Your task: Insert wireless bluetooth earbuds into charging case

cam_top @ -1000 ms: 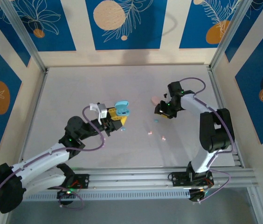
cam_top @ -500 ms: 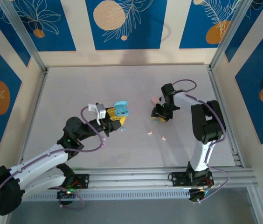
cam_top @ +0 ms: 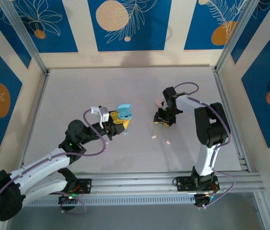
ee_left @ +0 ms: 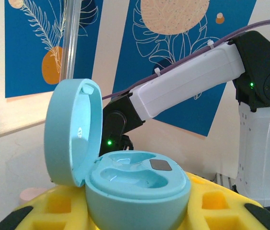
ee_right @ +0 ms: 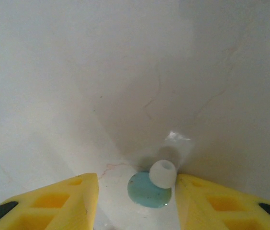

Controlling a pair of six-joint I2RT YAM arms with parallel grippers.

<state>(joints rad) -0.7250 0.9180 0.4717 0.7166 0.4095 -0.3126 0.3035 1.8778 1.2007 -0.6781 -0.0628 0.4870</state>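
My left gripper is shut on a light blue charging case, held above the table. In the left wrist view the case sits between the yellow fingers with its lid swung up and both wells bare. My right gripper points down at the table right of centre. In the right wrist view its jaws stand apart around a light blue earbud with a white tip lying on the table. The right finger touches the tip and the left finger is clear of it.
A pink case lies just behind my right gripper. Two tiny pinkish earbuds lie on the table in front of it. Patterned walls and metal rails close in the table on three sides.
My right gripper has moved left and down to the table, and its jaws have widened a little. The left arm and the blue case have stayed put.
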